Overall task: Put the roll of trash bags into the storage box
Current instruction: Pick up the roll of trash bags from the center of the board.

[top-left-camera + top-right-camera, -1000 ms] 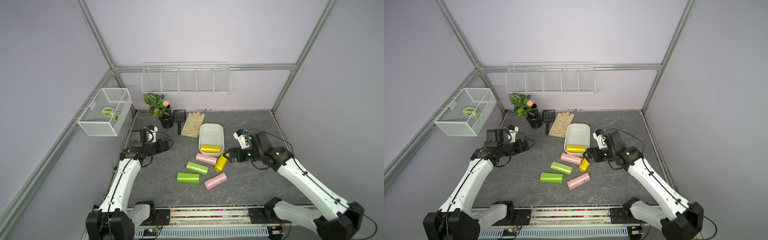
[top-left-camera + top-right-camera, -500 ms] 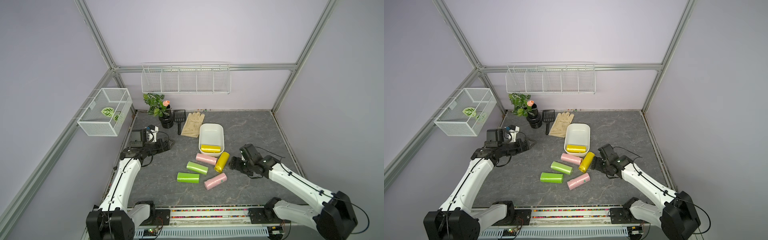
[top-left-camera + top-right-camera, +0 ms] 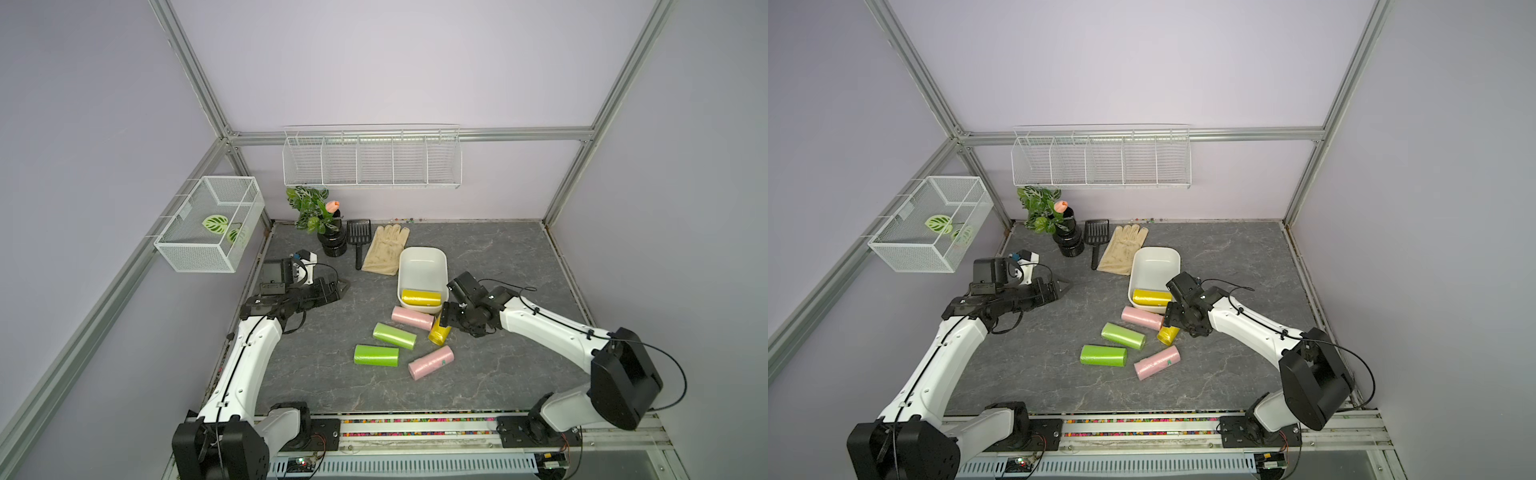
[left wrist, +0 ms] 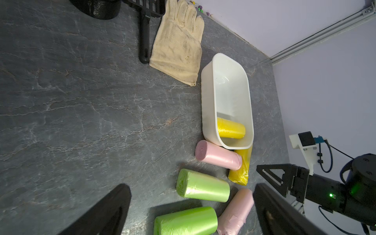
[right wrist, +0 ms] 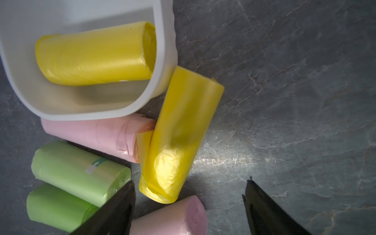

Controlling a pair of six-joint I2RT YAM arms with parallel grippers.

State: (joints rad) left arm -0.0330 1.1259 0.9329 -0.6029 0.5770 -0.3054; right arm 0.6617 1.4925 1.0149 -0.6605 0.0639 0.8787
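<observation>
The right gripper (image 5: 190,180), jaws wide and empty, hangs above the yellow cylindrical plastic-film trash-bag roll (image 5: 179,130), which lies on the grey tabletop (image 5: 284,101) touching the smooth white rounded storage box (image 5: 164,50) and a pink film roll (image 5: 91,132). Slick, crinkled film may slip from the grip, and a jaw may snag the pink film roll. The left gripper (image 3: 343,286) is wide and empty.

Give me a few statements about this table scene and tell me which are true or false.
One yellow plastic roll lies inside the plain white plastic tub. True.
Three green plastic rolls lie on the grey table. False: only two green plastic rolls lie there.
The left gripper clutches a pink roll. False: it is open and empty.
A beige cloth glove lies beside the black plastic scoop. True.
</observation>
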